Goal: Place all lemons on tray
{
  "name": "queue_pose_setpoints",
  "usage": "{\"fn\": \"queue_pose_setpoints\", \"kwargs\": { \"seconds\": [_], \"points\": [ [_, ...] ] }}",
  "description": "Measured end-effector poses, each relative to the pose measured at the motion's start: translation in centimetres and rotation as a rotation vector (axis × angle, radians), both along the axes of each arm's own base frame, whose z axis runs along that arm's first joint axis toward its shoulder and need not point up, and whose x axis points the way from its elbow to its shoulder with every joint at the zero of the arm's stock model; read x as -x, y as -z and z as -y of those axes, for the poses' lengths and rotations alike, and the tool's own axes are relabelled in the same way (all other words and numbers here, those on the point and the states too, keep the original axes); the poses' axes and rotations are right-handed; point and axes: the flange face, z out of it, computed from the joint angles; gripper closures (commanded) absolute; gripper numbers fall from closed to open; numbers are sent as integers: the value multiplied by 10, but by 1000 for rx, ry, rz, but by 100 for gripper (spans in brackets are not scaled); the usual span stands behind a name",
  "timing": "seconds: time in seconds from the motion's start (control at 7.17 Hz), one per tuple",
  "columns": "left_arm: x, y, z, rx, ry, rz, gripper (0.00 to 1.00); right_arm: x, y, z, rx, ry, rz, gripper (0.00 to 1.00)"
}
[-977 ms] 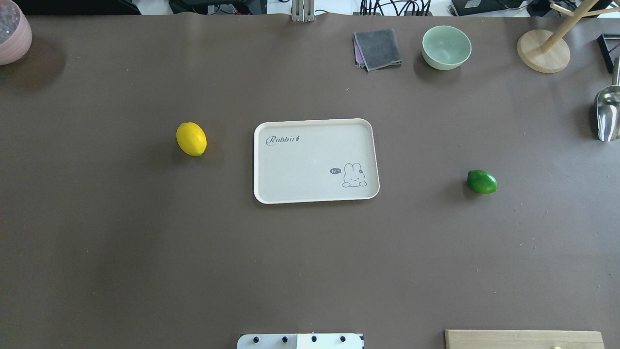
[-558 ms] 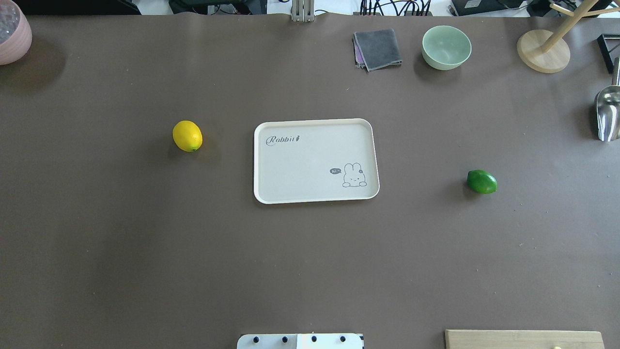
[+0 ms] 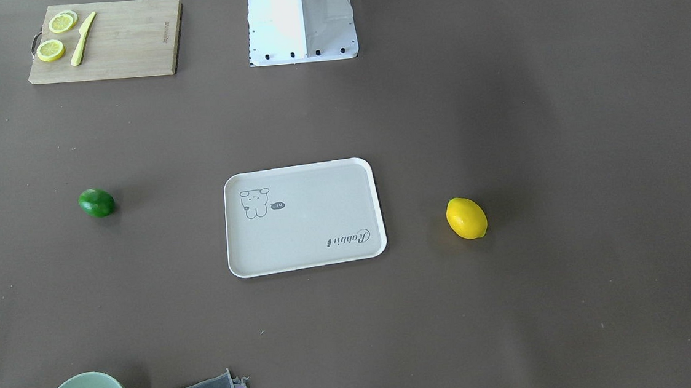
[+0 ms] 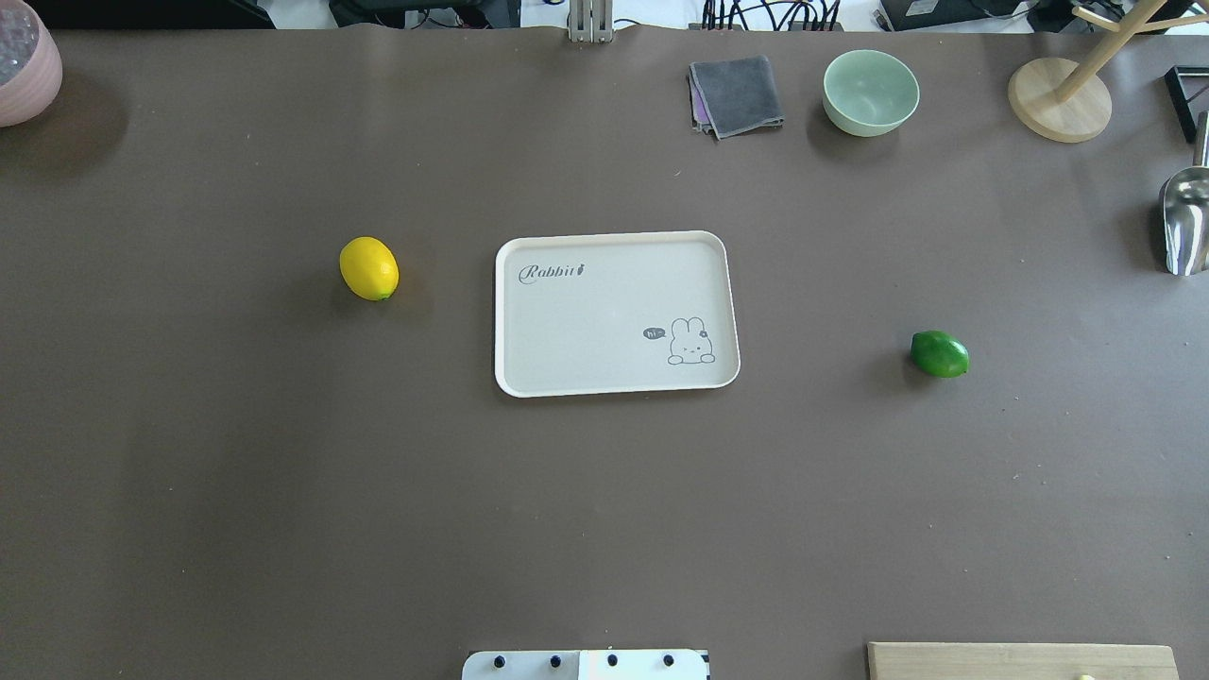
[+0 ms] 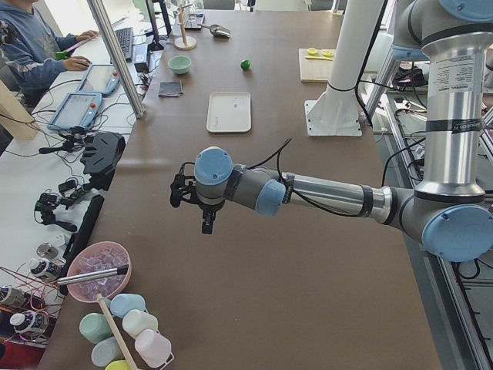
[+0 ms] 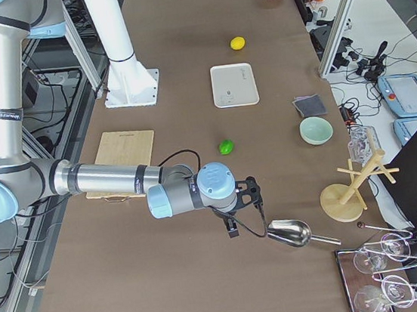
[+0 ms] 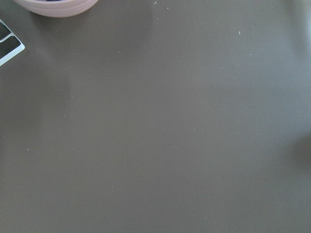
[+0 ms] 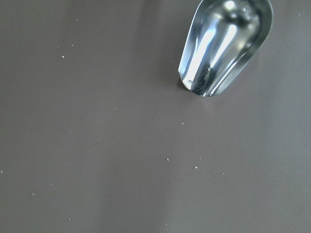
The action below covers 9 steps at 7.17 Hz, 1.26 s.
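A brown table [image 4: 604,529] is carrying everything. A wooden cutting board [image 3: 104,41] is lying by the robot's base on its right side. Two lemon slices [image 3: 61,22] are resting on one end of it, and a pale yellow-green knife [image 3: 81,38] is lying just beside them. Along the far edge, a pale green bowl [image 4: 870,92] is standing upright. A folded grey cloth [image 4: 737,94] is lying near it, with a purple edge showing underneath. A wooden stand [image 4: 1058,99] is standing further right, and a shiny metal scoop [image 4: 1184,222] is lying at the right end. A pink bowl [image 5: 98,271] of clear pieces is sitting at the far left corner, with pastel cups [image 5: 127,331] clustering beside it.
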Motion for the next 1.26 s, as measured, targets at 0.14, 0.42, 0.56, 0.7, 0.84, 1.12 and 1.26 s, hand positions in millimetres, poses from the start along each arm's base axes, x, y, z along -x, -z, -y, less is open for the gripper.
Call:
{"fn": "queue_pose_setpoints", "kwargs": {
  "seconds": [0.14, 0.42, 0.56, 0.7, 0.84, 1.12, 1.26],
  "points": [
    [0, -1, -1, -18, -2, -3, 2, 0, 0, 0, 1, -2, 1, 0],
    [-2, 0, -2, -55, -5, -6, 2, 0, 2, 1, -3, -1, 4, 0],
    [-2, 2, -3, -79, -2, -7, 2, 0, 4, 1, -6, 0, 7, 0],
    [-2, 1, -4, -92, 1, -3, 2, 1, 6, 1, -9, 2, 17, 0],
    [-1, 1, -4, -97, 5, 5, 2, 1, 9, 1, -15, 5, 28, 0],
    [1, -6, -6, -96, 23, 46, 2, 2, 16, 0, -35, 6, 32, 0],
    [3, -10, -6, -97, 35, 82, 2, 1, 16, -1, -56, 4, 23, 0]
  ]
}}
